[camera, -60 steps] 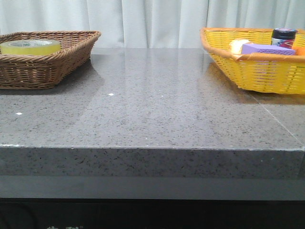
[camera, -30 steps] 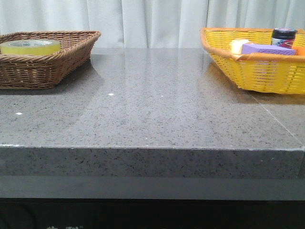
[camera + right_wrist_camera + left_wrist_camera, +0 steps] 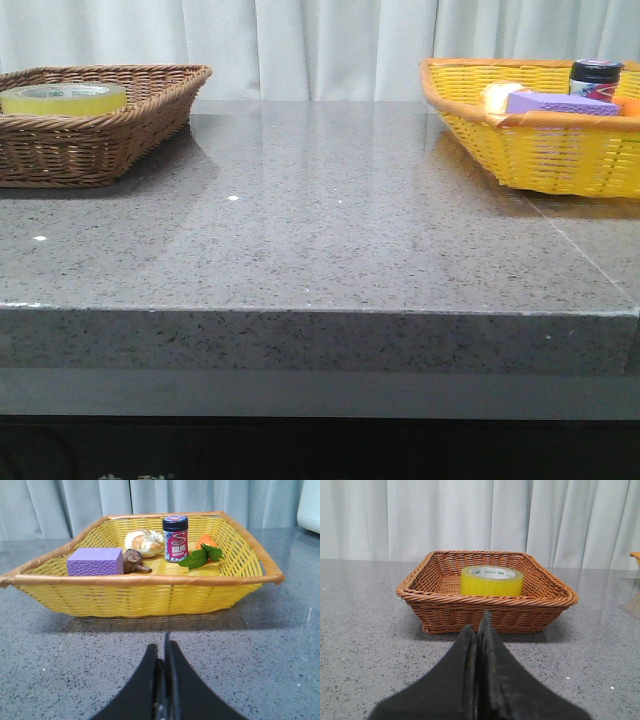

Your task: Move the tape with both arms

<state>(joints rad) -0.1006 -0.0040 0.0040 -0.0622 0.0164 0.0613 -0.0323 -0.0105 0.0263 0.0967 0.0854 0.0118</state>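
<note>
The yellow tape [image 3: 491, 580] lies flat inside the brown wicker basket [image 3: 445, 602].

Across the front view you will find no visible change from the earlier pictures to now; the tape [image 3: 64, 97] has not shifted at ten o'clock in the brown basket [image 3: 120, 140]; the yellow basket [image 3: 540, 150] at two o'clock holds its contents as before; neither arm has entered that view.
</note>
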